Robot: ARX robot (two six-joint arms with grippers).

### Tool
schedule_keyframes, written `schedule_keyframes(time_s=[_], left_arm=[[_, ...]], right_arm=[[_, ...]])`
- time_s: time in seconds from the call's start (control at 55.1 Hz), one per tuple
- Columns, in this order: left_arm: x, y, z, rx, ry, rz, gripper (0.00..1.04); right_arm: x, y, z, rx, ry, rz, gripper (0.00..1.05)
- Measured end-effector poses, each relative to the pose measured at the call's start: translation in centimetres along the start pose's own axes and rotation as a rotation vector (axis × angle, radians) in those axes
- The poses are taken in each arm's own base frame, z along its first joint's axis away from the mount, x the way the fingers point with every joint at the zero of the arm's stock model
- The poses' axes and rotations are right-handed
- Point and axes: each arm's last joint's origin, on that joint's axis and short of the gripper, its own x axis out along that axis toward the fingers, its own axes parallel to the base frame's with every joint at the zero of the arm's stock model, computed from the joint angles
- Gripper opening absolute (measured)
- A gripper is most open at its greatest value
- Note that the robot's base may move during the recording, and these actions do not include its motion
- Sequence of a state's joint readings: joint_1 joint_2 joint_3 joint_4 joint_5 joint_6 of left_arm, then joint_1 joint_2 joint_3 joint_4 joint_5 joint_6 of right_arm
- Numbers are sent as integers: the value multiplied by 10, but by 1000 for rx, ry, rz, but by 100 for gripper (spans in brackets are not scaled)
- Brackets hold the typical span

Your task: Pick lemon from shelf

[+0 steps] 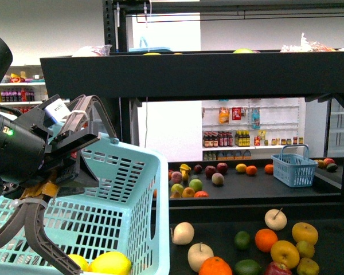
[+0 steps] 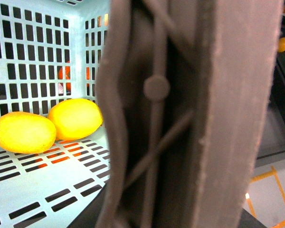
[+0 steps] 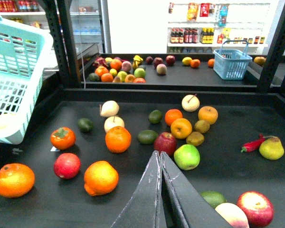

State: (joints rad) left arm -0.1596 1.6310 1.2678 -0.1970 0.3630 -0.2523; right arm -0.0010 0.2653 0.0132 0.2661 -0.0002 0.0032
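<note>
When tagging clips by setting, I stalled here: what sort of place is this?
Probably a mock grocery shop: loose fruit on black shelf trays, a light blue shopping basket, bottles on wall shelving.

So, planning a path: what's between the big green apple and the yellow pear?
A red chili beside the pear; otherwise bare tray, per the right wrist view.

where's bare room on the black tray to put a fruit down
Widest bare patch of the matte-black tray lies between the yellow-orange round fruit and the yellow pear. A smaller one lies between the green apple and the red chilli. Crowded around the red apple.
</note>
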Motion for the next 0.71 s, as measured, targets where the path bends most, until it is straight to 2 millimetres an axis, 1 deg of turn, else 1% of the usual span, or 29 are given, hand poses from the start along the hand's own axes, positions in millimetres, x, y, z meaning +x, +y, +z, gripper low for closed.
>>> schedule_keyframes(time_s=[0.363, 0.418, 0.472, 0.708], left_arm=[[0, 0, 0, 0, 0, 0, 28], [0, 0, 0, 0, 0, -1, 28], [0, 0, 0, 0, 0, 3, 28], [0, 0, 0, -1, 1, -2, 28]], right_arm=[[-6, 0, 0, 0, 1, 0, 2], [-13, 0, -5, 0, 34, 0, 2], [-16, 0, -3, 0, 7, 1, 2], [-17, 0, -3, 0, 3, 0, 2]])
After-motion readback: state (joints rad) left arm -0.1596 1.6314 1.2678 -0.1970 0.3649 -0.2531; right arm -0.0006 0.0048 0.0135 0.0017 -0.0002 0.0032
